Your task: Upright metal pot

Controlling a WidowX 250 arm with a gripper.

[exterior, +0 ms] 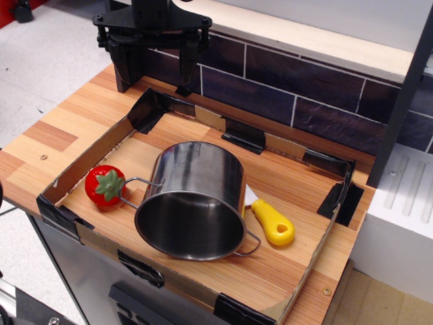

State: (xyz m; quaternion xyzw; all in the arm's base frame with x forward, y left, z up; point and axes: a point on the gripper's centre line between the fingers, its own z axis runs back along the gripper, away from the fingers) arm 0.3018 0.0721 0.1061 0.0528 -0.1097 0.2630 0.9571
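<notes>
A low cardboard tray point(101, 150), its corners and seams bound with black tape, sits on the wooden desk point(40, 145) and holds three things. The metal pot point(196, 196) lies on its side near the middle of the tray, its open mouth turned toward the near edge and slightly left, its closed base pointing toward the far wall. The inside of the pot is dark and reflective, and nothing can be seen in it. One thin wire handle sticks out at the rim on the left, another at the rim on the near right.

A red toy strawberry point(105, 186) with a green leafy cap rests on the tray floor just left of the pot, and the left wire handle reaches right up to it; contact cannot be made out for certain. On the right of the pot lies a yellow-handled utensil point(272, 223), its pale blade running under or behind the pot's side, its yellow handle pointing toward the near right.

The black fingers point(154, 51) hang at the far left, above the far edge of the desk and outside the tray, well apart from the pot. They are spread wide with nothing between them.
</notes>
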